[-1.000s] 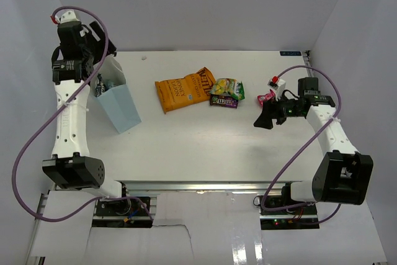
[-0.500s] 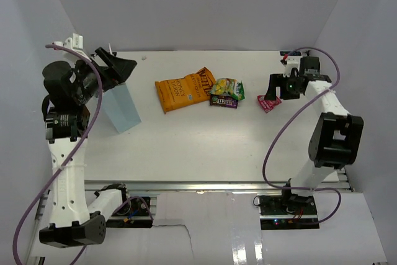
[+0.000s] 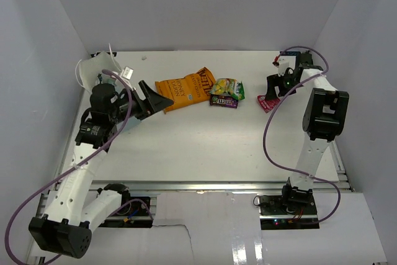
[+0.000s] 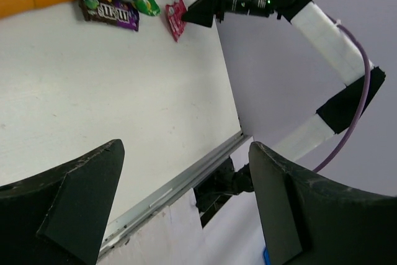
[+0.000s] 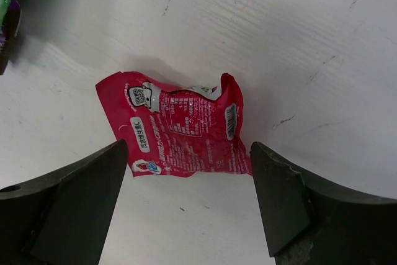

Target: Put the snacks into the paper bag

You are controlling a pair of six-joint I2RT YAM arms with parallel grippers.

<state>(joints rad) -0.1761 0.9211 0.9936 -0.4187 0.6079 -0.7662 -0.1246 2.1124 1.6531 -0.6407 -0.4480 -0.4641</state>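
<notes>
Black and spread wide, the jaws of the right gripper (image 5: pixel 186 178) are hanging just over the pink packet (image 5: pixel 177 131), one finger on each side of it and neither one gripping it. The packet is lying flat and crumpled on the white table (image 3: pixel 186 147) near the far right edge. To its left, the dark purple packet (image 3: pixel 223 100) is sitting against the yellow-green packet (image 3: pixel 228 87), and the large orange bag (image 3: pixel 183 89) is lying just left of them, its corner touching the yellow-green one.

The left gripper (image 3: pixel 160 98) is also standing open and holding nothing, pointing toward the orange bag's near left corner. Behind that arm, the paper bag (image 3: pixel 90 69) is standing at the far left of the table, showing its white inside and a thin string handle, and the arm is partly hiding it.
</notes>
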